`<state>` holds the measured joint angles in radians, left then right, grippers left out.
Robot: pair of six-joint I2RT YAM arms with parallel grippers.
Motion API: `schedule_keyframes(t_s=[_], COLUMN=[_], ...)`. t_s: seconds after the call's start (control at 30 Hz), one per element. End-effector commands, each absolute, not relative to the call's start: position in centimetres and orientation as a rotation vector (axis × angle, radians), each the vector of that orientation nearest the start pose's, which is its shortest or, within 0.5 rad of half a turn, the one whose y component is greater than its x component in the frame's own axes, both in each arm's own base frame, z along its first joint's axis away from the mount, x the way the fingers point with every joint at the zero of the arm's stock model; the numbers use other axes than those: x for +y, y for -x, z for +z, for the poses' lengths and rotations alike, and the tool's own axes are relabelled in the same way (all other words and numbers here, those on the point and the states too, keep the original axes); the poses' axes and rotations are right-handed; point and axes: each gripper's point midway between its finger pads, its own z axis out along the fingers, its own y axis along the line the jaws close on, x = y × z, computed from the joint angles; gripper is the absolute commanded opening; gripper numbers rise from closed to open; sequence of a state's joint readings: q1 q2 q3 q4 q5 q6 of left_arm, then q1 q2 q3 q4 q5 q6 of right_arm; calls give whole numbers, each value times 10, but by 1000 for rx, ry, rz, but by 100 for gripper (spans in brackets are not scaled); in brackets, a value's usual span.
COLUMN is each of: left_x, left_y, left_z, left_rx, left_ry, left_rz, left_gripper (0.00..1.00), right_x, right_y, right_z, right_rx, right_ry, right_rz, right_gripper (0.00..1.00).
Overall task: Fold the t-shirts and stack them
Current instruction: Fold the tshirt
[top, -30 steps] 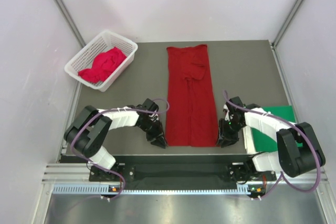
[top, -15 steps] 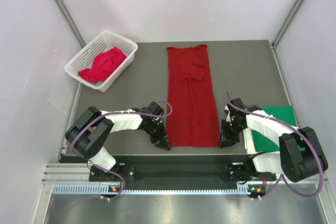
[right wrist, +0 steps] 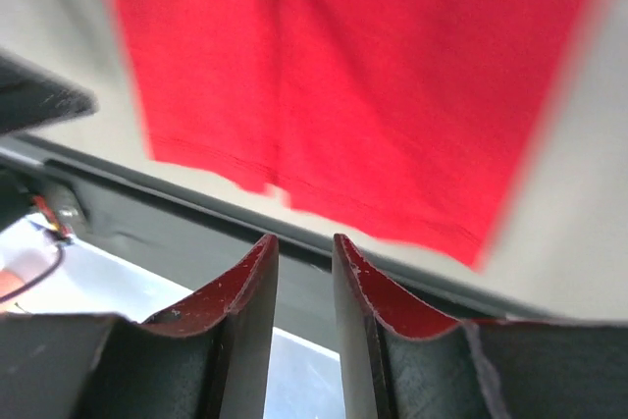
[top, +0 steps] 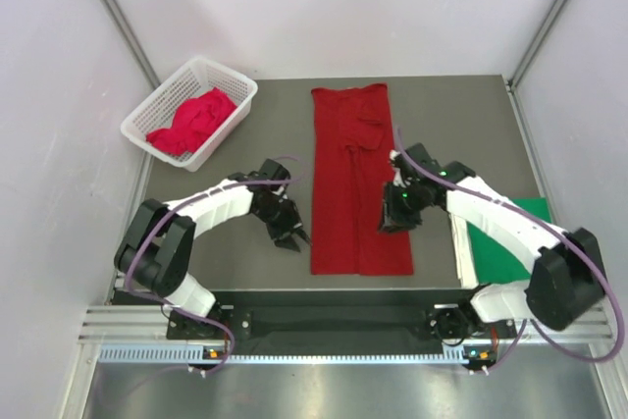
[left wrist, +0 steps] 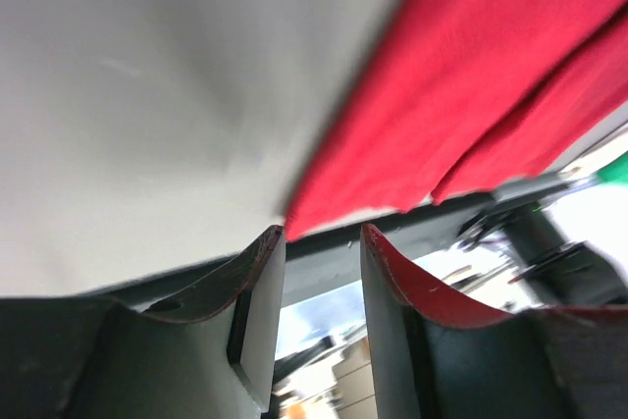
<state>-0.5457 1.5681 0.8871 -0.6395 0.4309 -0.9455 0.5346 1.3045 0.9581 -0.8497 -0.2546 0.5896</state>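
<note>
The t-shirts lie in three places: a dark red one (top: 351,183) is spread as a long narrow strip down the middle of the worktop (top: 461,125), collar end far and hem near; a pinkish red one (top: 191,123) is heaped in the white basket (top: 235,95) at the far left corner; a green one (top: 515,237) lies flat at the near right. The left hand (top: 294,239) hovers just beside the strip's left edge, its fingers a little apart with nothing between them; the right hand (top: 395,221) hangs over the strip's right edge, likewise slightly parted and empty.

The likeliest fault is a pinch that takes only the top layer, since the strip looks already folded in from both sides; the lower layers would then fall open on the lift. Uneven travel by the two hands would skew the fold. The right hand, being above the cloth, could ruck it on the way down.

The hem lies close to the worktop's near lip, so a drag toward the arms could spill it over; the collar end nearly reaches the far edge, leaving little room beyond. Bare worktop is broad on the left between strip and basket; it is tighter on the right, where the green shirt is near.
</note>
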Motion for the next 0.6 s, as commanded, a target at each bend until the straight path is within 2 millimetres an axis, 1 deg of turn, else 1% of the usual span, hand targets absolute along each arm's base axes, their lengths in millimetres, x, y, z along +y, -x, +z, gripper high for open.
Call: schedule_keyframes(t_s=[0.0, 0.03, 0.1, 0.13, 0.17, 0.23, 0.27, 0.33, 0.37, 0.4, 0.47, 0.57], left_x=[-213, -209, -201, -196, -194, -191, -191, -189, -190, -189, -189, -188], left_y=[-204, -209, -213, -216, -217, -217, -217, -214, -213, -212, -211, -209], left_z=[64, 68, 68, 69, 70, 69, 69, 66, 65, 64, 63, 61], left_rx=[3019, 2992, 2968, 2953, 2947, 2944, 2946, 2954, 2958, 2963, 2969, 2974], left_ry=[589, 598, 613, 636, 638, 634, 637, 638, 640, 640, 642, 641], left_rz=[-885, -899, -919, -924, -929, -934, -938, -934, -937, -936, -935, -927], left_gripper=[42, 42, 42, 42, 42, 42, 42, 42, 42, 41, 41, 41], right_x=[234, 246, 264, 269, 278, 287, 291, 294, 295, 294, 290, 279], right_y=[-208, -203, -203, -199, -191, -185, -178, -172, -167, -166, -161, -154], right_z=[117, 110, 107, 97, 93, 80, 75, 65, 62, 60, 53, 43], right_rx=[2827, 2849, 2835, 2861, 2873, 2896, 2911, 2936, 2949, 2955, 2979, 3021], right_ry=[70, 115, 166, 175, 203, 222, 245, 264, 284, 287, 299, 284], right_rz=[681, 680, 717, 709, 720, 738, 741, 720, 707, 683, 628, 556], right_gripper=[30, 30, 30, 30, 29, 29, 29, 28, 28, 28, 28, 28])
